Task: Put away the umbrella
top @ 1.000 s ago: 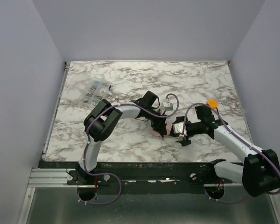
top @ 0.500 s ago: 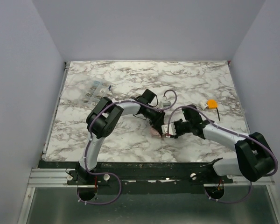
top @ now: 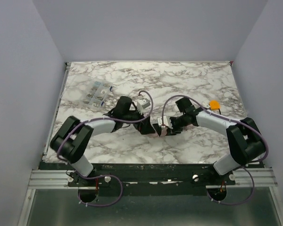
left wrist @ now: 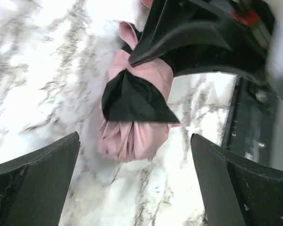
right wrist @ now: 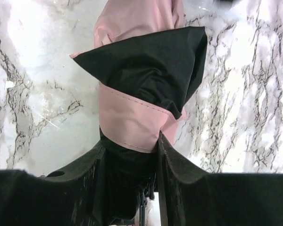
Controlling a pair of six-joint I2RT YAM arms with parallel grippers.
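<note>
The umbrella (right wrist: 137,23) is folded into a pale pink bundle at the middle of the table (top: 188,80), toward the near edge, between the two claws. A black band (right wrist: 151,70) wraps its middle, with one loose corner sticking out as a dark triangle. A pink strap (right wrist: 127,125) crosses the bundle just below the band. In the left wrist view the bundle's gathered end hangs down toward the marble. Whether it touches the marble cannot be told.

The right claw (right wrist: 131,141) is pinching the umbrella: its two fingers (right wrist: 92,174) press against either side of the bundle, just below the strap. In the top view this claw comes in from the right and grips the umbrella short of its right end.

The left claw (left wrist: 135,139) is spread wide. Its fingers (left wrist: 35,176) stand well out on both sides of the umbrella's gathered end and touch none of the fabric. From above, this claw sits just left of the bundle.

Further out, a small orange thing (top: 214,104) lies on the table to the right, beside the right arm. A clear pack (top: 97,93) lies at the far left.
</note>
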